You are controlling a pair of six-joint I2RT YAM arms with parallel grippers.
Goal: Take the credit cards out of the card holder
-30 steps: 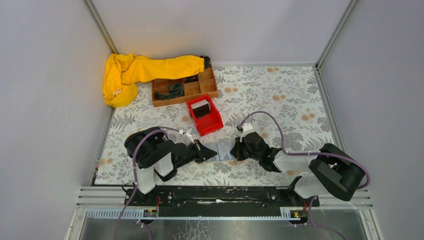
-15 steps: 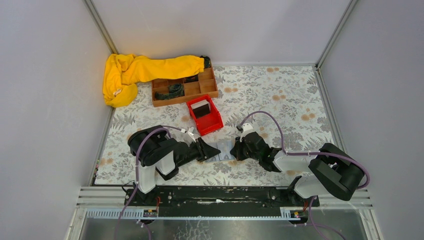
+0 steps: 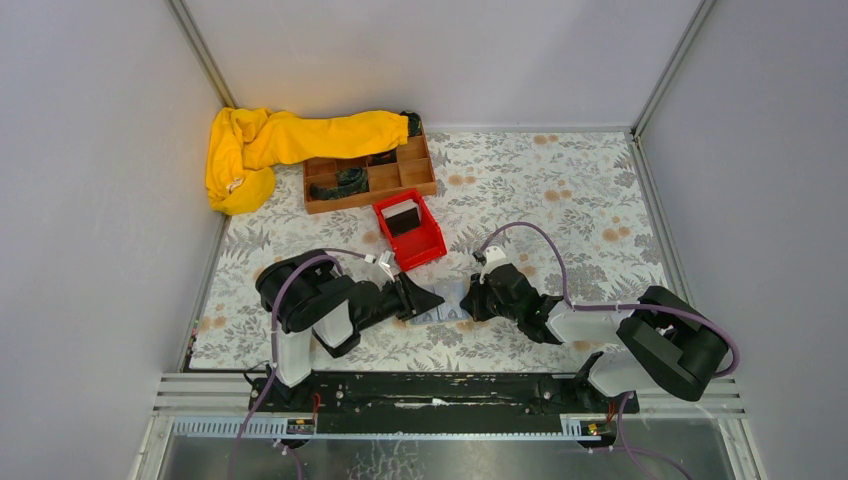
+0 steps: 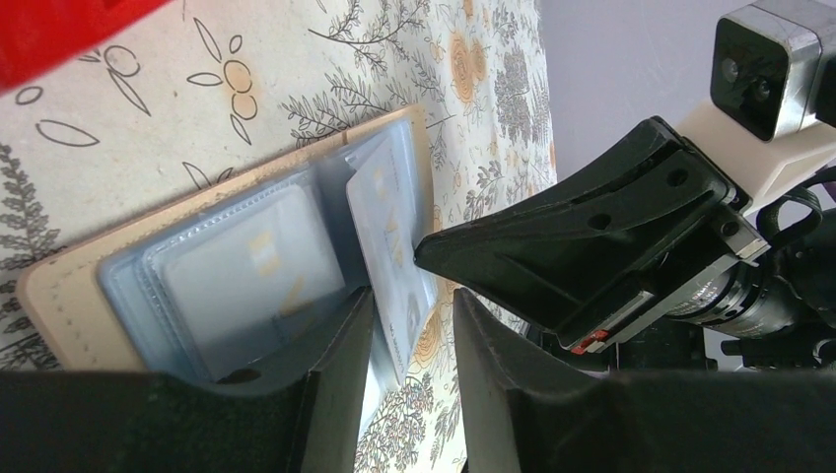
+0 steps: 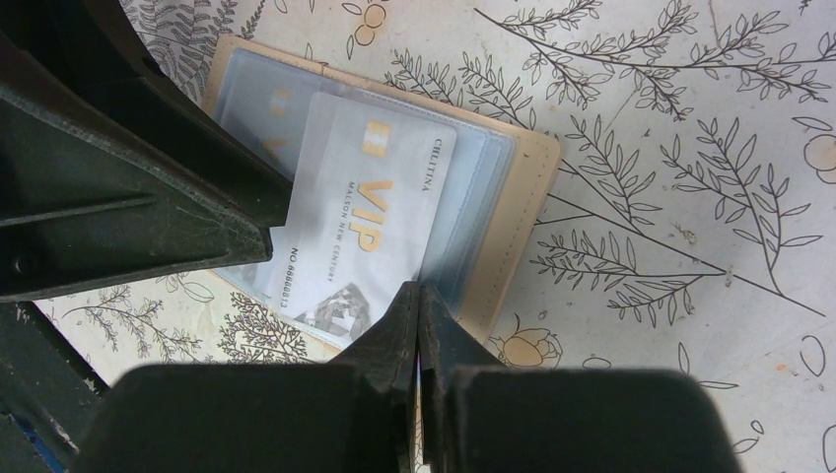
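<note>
Right wrist view shows the card holder [image 5: 522, 212] lying open on the floral tablecloth [image 5: 690, 148], tan side up, its clear plastic sleeves [image 5: 483, 177] fanned. The right gripper [image 5: 419, 320] has its jaws together, tips down at the holder's near edge, apparently pinning it so it cannot slide. Whether a sleeve is nipped between them is hard to tell. A whitish VIP card [image 5: 365, 222] sticks partly out of its sleeve toward the left gripper [image 4: 409, 310], whose jaws stand apart with the card's edge in the gap, gripped by neither. By this, the card wants a fresh pinch and a pull away from the anchoring arm. Beneath, other cards [image 4: 256, 266] sit in their sleeves.
</note>
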